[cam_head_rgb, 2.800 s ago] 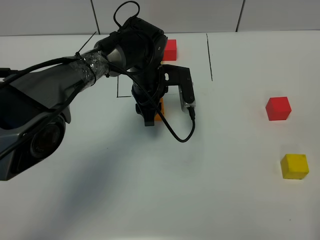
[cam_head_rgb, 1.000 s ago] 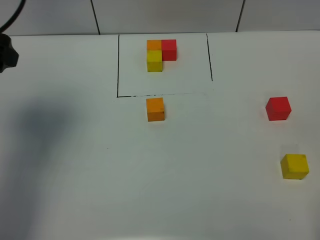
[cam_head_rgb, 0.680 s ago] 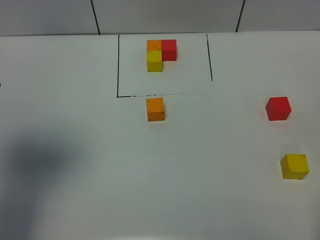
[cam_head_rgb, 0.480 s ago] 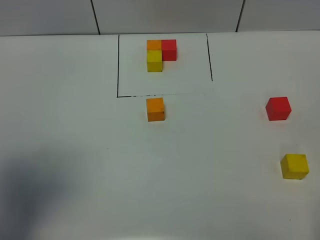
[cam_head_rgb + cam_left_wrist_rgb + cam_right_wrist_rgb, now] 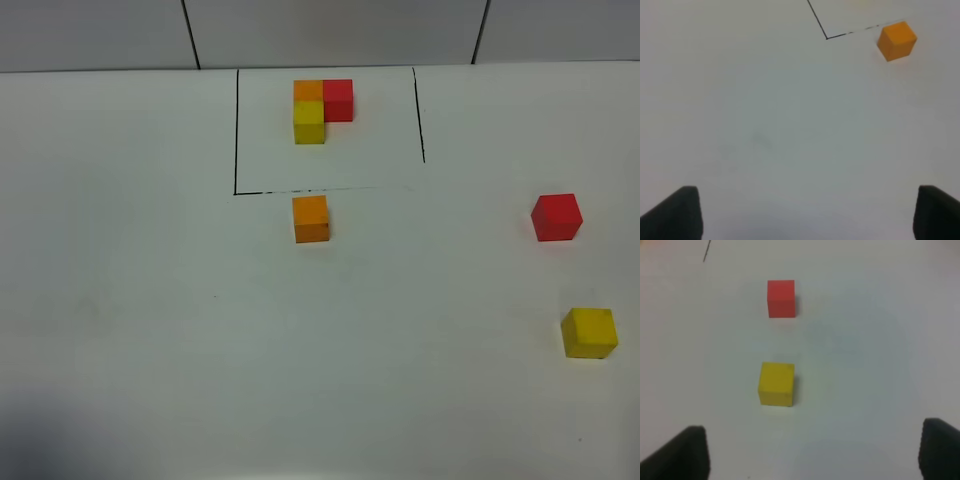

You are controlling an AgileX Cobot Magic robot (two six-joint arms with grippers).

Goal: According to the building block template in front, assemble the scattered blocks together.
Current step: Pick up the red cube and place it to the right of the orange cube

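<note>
The template (image 5: 322,107) is an L of orange, red and yellow cubes inside a thin black drawn frame at the back middle. The loose orange cube (image 5: 311,218) sits just in front of the frame's front line; it also shows in the left wrist view (image 5: 896,40). The loose red cube (image 5: 556,217) and loose yellow cube (image 5: 589,332) lie at the right, also in the right wrist view as red (image 5: 781,298) and yellow (image 5: 776,383). My left gripper (image 5: 815,212) is open and empty, away from the orange cube. My right gripper (image 5: 815,452) is open and empty, short of the yellow cube.
The white table (image 5: 150,300) carries the black frame line (image 5: 237,130). A grey tiled wall (image 5: 330,30) runs along the back edge. Neither arm shows in the exterior high view.
The left arm, which stood over the orange cube, has pulled back to the left and out of the exterior view. The orange cube stays in front of the frame.
</note>
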